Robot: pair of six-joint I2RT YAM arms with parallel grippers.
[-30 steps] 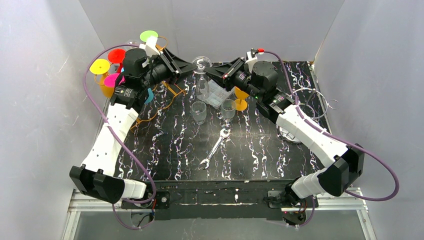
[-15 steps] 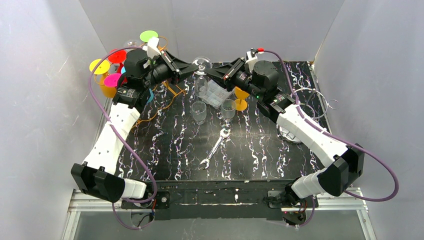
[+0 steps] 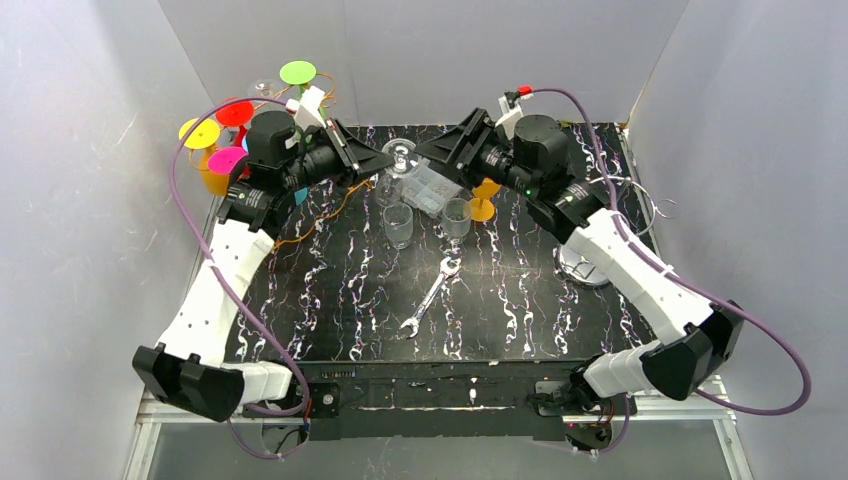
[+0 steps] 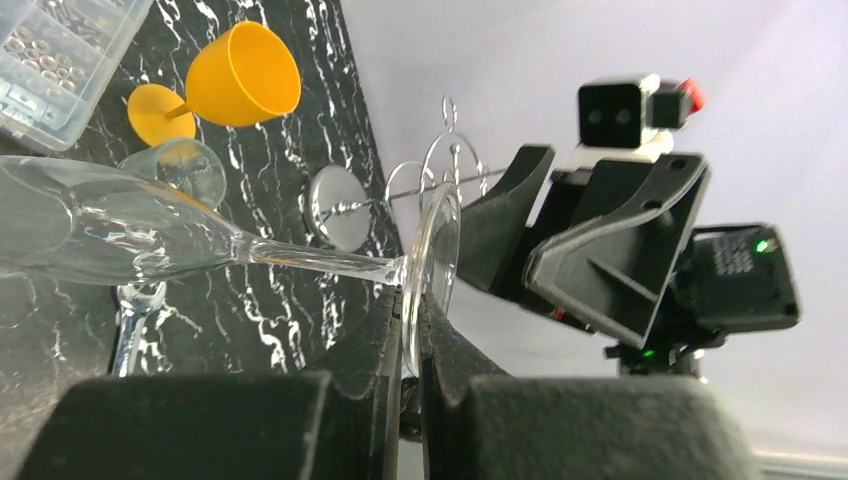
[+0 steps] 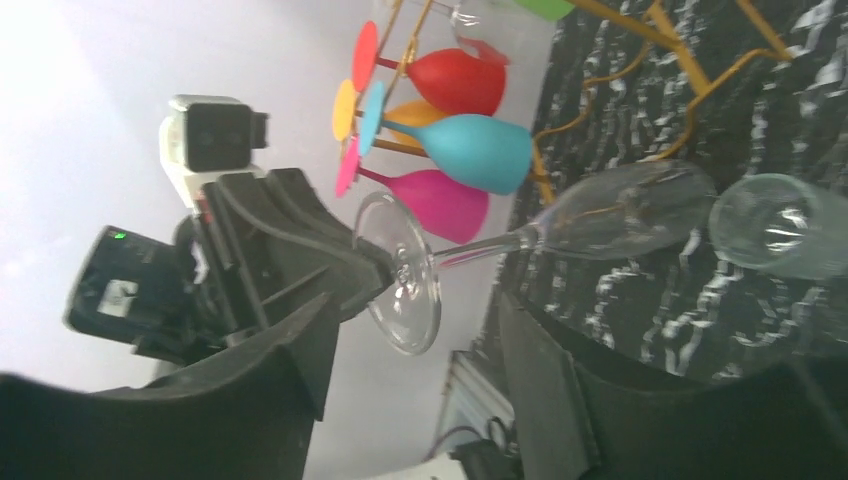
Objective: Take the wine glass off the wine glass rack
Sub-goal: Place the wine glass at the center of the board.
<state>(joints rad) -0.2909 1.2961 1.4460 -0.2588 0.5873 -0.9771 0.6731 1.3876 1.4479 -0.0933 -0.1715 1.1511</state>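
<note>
Handover: left gripper clamped on wine glass foot, right gripper spread apart; next, set glass upright.

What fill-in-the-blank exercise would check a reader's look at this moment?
1. The left pincer is shut on the ____ of the clear wine glass.
2. The right pincer stands ____ and holds nothing.
3. The metal tool lying on the table is a ____.
Missing words: base; open; wrench.
</note>
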